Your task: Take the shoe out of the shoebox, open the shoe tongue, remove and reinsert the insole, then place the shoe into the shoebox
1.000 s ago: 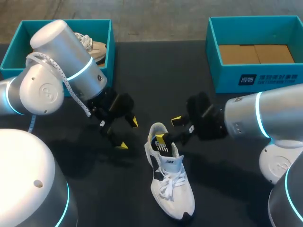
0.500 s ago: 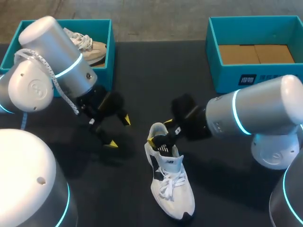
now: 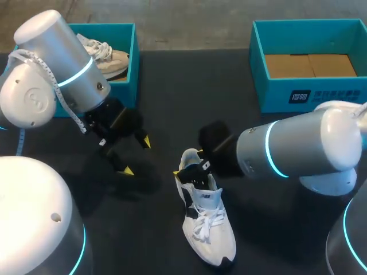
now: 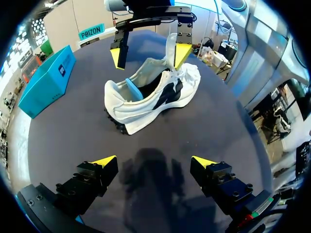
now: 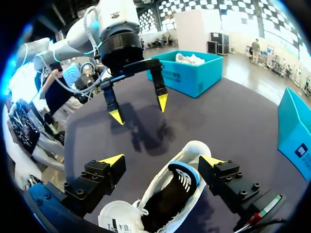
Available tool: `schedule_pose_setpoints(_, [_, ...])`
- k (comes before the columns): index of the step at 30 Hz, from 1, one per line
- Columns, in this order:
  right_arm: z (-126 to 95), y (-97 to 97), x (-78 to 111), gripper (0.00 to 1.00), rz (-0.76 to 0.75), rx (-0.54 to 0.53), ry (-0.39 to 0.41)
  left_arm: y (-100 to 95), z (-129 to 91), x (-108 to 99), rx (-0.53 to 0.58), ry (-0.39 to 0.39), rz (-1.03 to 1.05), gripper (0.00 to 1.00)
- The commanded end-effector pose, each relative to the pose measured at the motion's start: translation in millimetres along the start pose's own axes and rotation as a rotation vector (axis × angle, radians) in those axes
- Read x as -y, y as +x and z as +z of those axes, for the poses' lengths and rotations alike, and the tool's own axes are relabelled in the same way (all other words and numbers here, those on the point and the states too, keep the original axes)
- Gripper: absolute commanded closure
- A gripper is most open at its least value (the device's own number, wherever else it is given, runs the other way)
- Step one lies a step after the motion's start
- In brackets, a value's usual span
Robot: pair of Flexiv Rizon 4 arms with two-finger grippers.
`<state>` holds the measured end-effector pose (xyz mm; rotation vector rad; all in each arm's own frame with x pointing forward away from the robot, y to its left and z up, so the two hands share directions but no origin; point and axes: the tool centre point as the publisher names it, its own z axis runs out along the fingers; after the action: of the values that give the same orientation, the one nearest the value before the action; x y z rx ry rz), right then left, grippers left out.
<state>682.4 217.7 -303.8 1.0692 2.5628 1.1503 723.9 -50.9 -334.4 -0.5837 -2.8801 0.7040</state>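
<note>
A white shoe with white laces lies on the dark table, heel toward the far side. My right gripper hangs open over the heel, one yellow tip on each side of the collar, neither pressing on it. My left gripper stands open above bare table to the shoe's left, holding nothing. From the left wrist view the shoe lies on its sole ahead of the left gripper, blue lining showing inside, with the right gripper over its far side. The left gripper shows ahead of the right gripper.
A teal shoebox at the far left holds a second pale shoe. Another teal shoebox at the far right has brown cardboard in its bottom. Bare dark table lies between the boxes and around the shoe.
My right gripper has moved left and down until it straddles the shoe's heel. My left gripper has drawn back to the left, away from the shoe. The shoe has not moved.
</note>
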Motion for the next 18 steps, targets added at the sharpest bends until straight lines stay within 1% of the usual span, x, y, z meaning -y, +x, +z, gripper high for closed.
schedule_pose_setpoints(1, [2,8.2,-4.6,0.0,-0.008,0.294,0.032,-2.3,-3,-2,0.004,-0.001,-0.016,0.0])
schedule_pose_setpoints(5, [2,12.3,-5.9,0.0,-0.006,0.345,0.062,-5.2,-11,-8,0.006,-0.003,-0.031,0.0])
schedule_pose_setpoints(7, [3,13.4,-4.9,0.0,0.015,0.368,0.094,-4.8,-13,-10,0.011,-0.017,-0.039,0.0])
schedule_pose_setpoints(11, [-2,17.8,-4.0,0.0,0.043,0.405,0.123,-5.6,-15,-15,0.022,-0.039,-0.052,0.0])
schedule_pose_setpoints(13, [-4,19.2,-4.0,0.0,0.066,0.425,0.152,-6.0,-16,-17,0.025,-0.049,-0.058,0.0])
schedule_pose_setpoints(17, [-4,15.2,2.7,0.0,0.091,0.443,0.184,-5.2,-20,-19,0.03,-0.057,-0.057,0.0])
schedule_pose_setpoints(18, [-4,13.1,5.2,0.04,0.097,0.44,0.19,-4.7,-21,-20,0.03,-0.057,-0.055,0.0])
